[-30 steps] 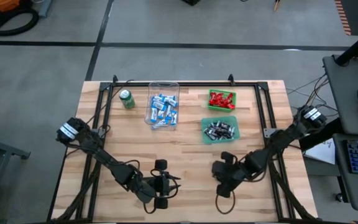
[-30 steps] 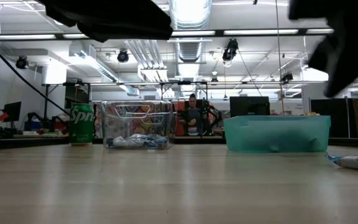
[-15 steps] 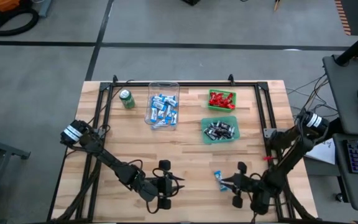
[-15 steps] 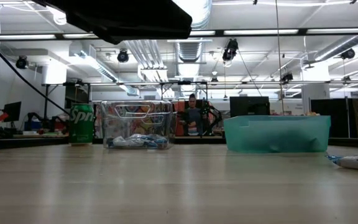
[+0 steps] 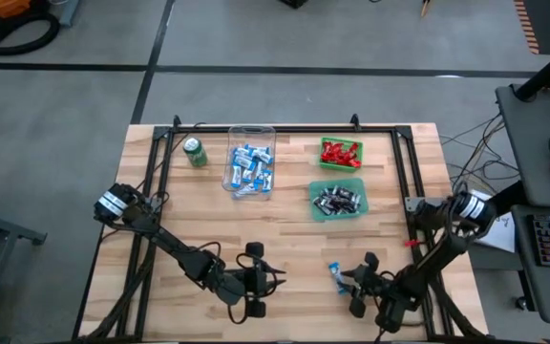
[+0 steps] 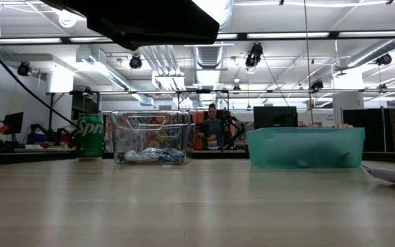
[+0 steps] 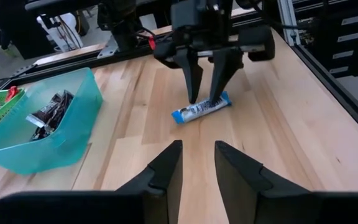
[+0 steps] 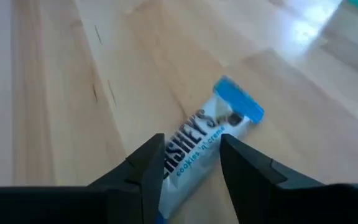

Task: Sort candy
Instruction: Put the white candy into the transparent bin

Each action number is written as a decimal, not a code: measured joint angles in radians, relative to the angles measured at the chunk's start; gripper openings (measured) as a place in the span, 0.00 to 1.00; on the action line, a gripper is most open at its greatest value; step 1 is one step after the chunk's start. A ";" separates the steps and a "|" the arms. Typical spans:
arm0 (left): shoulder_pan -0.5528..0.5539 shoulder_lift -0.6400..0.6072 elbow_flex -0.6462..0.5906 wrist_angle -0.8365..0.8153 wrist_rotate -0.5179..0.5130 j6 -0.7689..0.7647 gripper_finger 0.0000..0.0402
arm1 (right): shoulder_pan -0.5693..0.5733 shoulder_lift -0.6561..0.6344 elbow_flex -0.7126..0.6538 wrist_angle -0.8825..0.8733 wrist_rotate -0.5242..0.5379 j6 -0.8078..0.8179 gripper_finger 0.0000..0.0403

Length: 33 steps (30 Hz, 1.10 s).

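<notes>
Right now the right claw (image 5: 354, 289) hangs low over the near right part of the surface (image 5: 285, 229), its fingers (image 7: 192, 81) spread and straddling the middle of a lone blue-and-white candy bar (image 8: 211, 144) that lies flat on the wood. In my judgement the main risk is a poor bite: the bar lies at a slant to the fingers, so closing could push the bar sideways out of the gap. A slick wrapper could also slip free on the carry to the clear bin (image 5: 251, 159), where the other blue-and-white bars sit, well apart from here. The left claw (image 5: 253, 291) waits nearby at the near edge, fingers spread and holding nothing; a wide swing could bring the two arms close.
</notes>
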 joint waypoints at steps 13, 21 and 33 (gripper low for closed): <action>0.005 0.000 0.000 0.008 0.000 0.000 0.19 | -0.062 0.136 0.020 0.015 0.018 -0.108 0.36; 0.005 0.000 0.000 0.011 0.000 0.000 0.19 | -0.116 -0.008 0.011 -0.013 -0.045 -0.292 0.36; 0.006 0.000 0.000 0.012 0.000 -0.014 0.19 | -0.130 -0.283 0.014 -0.039 -0.124 -0.484 0.34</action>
